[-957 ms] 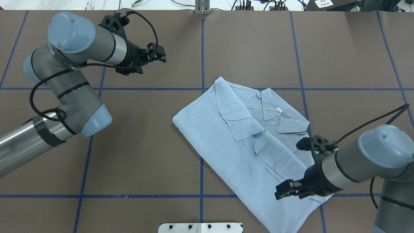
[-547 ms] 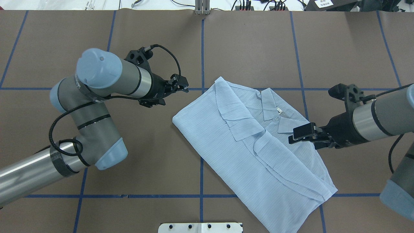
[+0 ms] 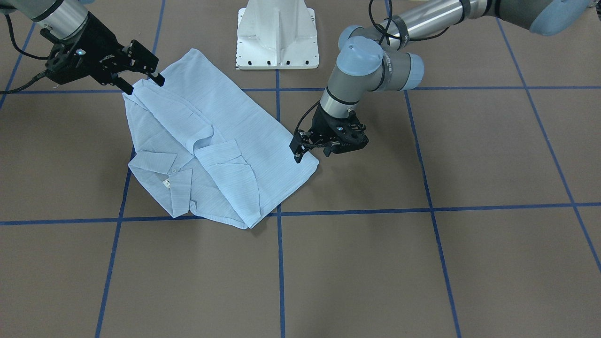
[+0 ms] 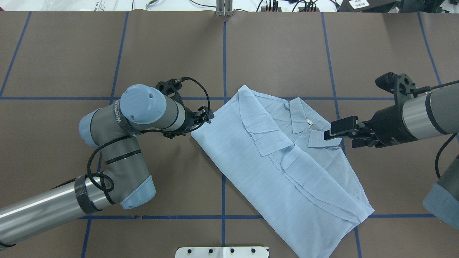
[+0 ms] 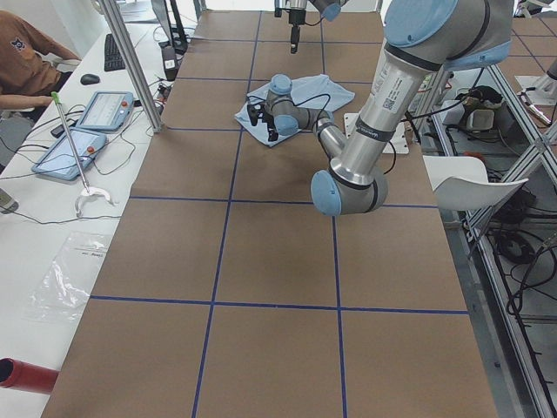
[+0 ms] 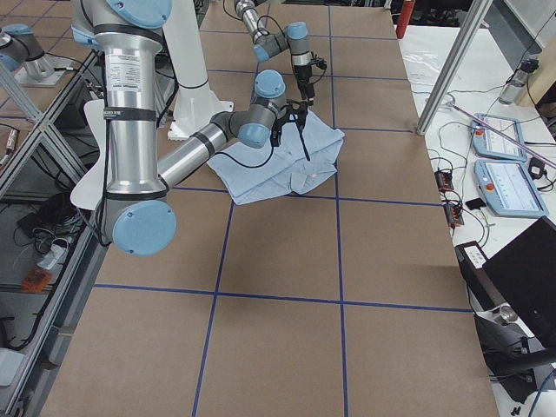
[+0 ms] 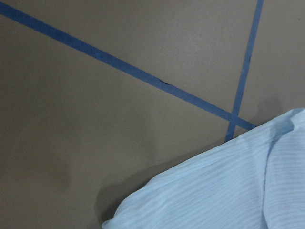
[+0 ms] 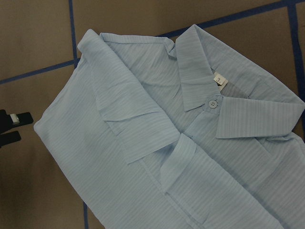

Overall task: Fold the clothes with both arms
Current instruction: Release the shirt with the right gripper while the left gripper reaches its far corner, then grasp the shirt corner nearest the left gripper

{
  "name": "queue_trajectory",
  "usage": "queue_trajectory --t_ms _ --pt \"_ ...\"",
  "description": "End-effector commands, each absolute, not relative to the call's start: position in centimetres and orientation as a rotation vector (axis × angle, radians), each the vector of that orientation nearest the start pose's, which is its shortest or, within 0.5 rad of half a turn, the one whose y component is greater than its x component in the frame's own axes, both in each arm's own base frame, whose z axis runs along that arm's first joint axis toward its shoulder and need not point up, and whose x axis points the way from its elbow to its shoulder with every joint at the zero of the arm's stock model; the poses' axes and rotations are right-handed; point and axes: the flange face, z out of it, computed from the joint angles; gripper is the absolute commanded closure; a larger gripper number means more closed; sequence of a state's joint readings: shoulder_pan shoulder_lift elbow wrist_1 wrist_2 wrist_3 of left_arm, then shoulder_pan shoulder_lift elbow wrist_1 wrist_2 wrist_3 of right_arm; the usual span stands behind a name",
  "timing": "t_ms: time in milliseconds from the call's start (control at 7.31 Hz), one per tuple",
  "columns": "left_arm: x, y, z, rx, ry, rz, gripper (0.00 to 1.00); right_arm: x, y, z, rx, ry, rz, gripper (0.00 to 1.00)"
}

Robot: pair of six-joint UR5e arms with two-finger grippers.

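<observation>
Overhead: shirt (image 4: 272,161) lies folded, slantwise on the table (image 4: 107,53), collar (image 4: 299,114) up, same spot as 0.5 s ago. L gripper (image 4: 209,116) has come in to the shirt's left corner, tips just beside the edge; before, it was well off that corner. R gripper (image 4: 340,139) has shifted along the shirt's right edge and now sits over the collar tip.

Front view: R gripper jaws wide apart, nothing in them, clear of the cloth. L gripper points down at the shirt's corner; touching or not, can't tell.

Side views: too small to add anything.

L wrist cam: shirt corner & blue tape lines (image 7: 143,76) only.

R wrist cam: collar, top button (image 8: 213,102); L fingertips (image 8: 16,118) beside the shirt's edge, a little apart, empty.
</observation>
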State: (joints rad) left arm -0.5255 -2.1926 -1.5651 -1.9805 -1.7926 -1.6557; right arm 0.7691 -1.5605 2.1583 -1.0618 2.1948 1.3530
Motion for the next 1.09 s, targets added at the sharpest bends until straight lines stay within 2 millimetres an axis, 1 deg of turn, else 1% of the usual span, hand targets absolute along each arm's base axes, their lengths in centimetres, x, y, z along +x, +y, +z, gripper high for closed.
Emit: queue_trajectory --t_ms 0,137,274,410,547,684,821,957 --pt "56.8 -44.8 25.6 0.026 1.0 -0.444 0.07 -26.7 -36.6 31.3 0.02 -1.202 0.143 0.0" --pt "57.2 -44.3 25.4 0.022 1.001 -0.435 0.11 -26.8 -36.8 31.1 0.023 -1.204 0.143 0.0" --pt "57.3 -44.3 25.5 0.021 0.999 -0.435 0.2 -26.7 -37.1 31.4 0.025 -1.199 0.146 0.0" --pt "57.5 -44.0 25.5 0.018 0.999 -0.43 0.33 -26.4 -37.2 31.4 0.028 -1.2 0.152 0.0" --pt "57.6 -43.9 25.4 0.016 1.001 -0.427 0.4 -26.3 -37.3 31.4 0.031 -1.2 0.153 0.0" --pt "57.6 -43.9 25.5 0.015 1.0 -0.427 0.51 -26.3 -37.4 31.5 0.031 -1.198 0.155 0.0" --pt "57.6 -43.8 25.3 0.014 1.003 -0.425 0.65 -26.6 -37.7 32.2 0.023 -1.187 0.16 0.0" --pt "57.6 -43.8 25.2 0.014 1.004 -0.426 1.0 -26.6 -37.8 32.4 0.024 -1.183 0.159 0.0"
